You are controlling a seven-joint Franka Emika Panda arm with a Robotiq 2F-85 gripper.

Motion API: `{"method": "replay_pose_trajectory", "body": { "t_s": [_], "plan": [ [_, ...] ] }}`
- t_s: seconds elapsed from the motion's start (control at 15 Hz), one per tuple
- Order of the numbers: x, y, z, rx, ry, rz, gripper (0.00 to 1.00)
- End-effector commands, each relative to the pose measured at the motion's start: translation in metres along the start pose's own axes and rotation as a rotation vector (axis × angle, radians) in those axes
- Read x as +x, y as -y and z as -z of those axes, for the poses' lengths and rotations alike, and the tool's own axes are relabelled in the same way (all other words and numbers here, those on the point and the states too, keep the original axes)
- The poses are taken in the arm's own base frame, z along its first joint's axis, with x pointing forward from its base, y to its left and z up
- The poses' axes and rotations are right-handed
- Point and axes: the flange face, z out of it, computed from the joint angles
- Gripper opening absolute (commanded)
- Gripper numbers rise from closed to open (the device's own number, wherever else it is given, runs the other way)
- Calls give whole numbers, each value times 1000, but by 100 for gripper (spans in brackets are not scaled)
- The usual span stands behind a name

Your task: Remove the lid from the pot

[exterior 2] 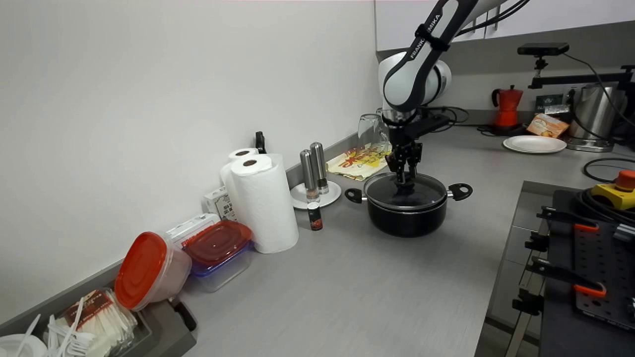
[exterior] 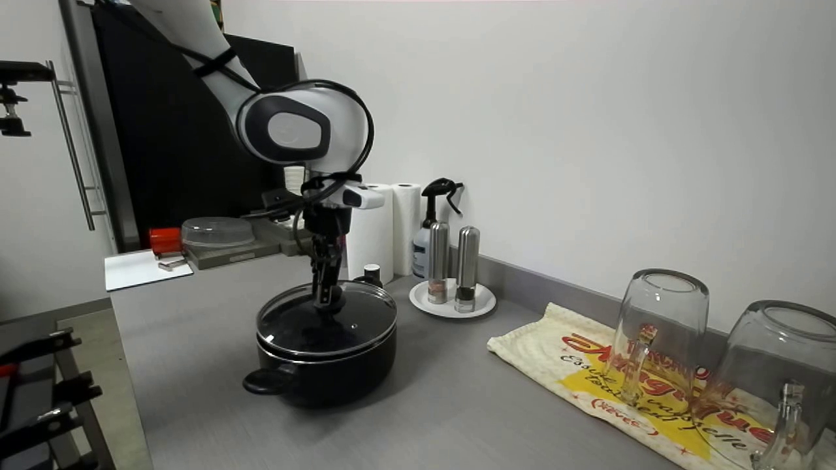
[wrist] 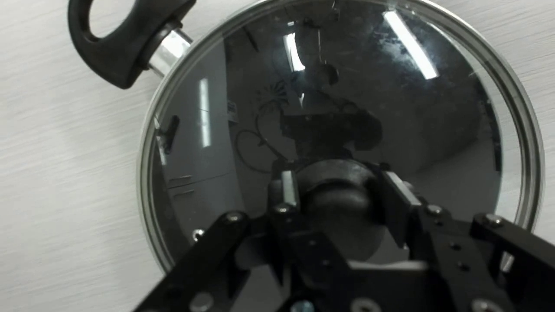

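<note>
The gripper (wrist: 337, 184) points down, its jaws narrowed on the knob (wrist: 340, 203) at the center of the lid (wrist: 347, 99), two fingers (wrist: 402, 190) set against opposite sides, holding the lid by that knob. The lid, dark glass edged in metal, lies over the mouth of the black pot (exterior 2: 407, 223); whether their rims touch all the way round cannot be told. In an exterior view, the pot's two handles (exterior 2: 461, 192) jut from opposite sides. Above, the white arm (exterior: 287, 124), wrapped in black cables (exterior: 369, 124), hangs over the gray counter (exterior: 444, 418) where the pot stands. Near the pot, a small white-capped bottle (exterior 2: 315, 216) stands beside a white plate (exterior 2: 333, 197) bearing two metal mills (exterior: 467, 261). Along the wall (exterior: 588, 130) rise two paper towel rolls (exterior 2: 265, 213), with a spray bottle (exterior: 421, 251) next to them. In both exterior views, glass mugs (exterior: 659, 313) stand upturned on a printed cloth (exterior: 548, 326). In an exterior view, two red-topped containers (exterior 2: 141, 270) rest near the rolls, one of them tilted, by a gray tray (exterior 2: 166, 329) of plastic cutlery (exterior 2: 74, 325). Farther down the counter are a red coffee maker (exterior 2: 508, 106), another white plate (exterior 2: 535, 145) and a metal kettle (exterior 2: 595, 116). On a black stand (exterior 2: 560, 317) beside the counter sits a yellow box (exterior 2: 612, 198) topped with a red button (exterior 2: 626, 179).
</note>
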Motion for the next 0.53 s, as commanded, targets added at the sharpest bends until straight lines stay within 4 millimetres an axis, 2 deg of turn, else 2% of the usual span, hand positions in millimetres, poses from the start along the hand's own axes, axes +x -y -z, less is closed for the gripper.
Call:
{"method": "replay_pose_trajectory", "body": {
  "t_s": [0.0, 0.2, 0.33, 0.47],
  "plan": [
    [-10, 24, 62, -39, -60, 81, 23],
    [-17, 58, 104, -70, -108, 165, 23],
    [-24, 94, 130, -87, -131, 238, 23],
    [-33, 137, 151, -100, -145, 325, 23]
  ]
}}
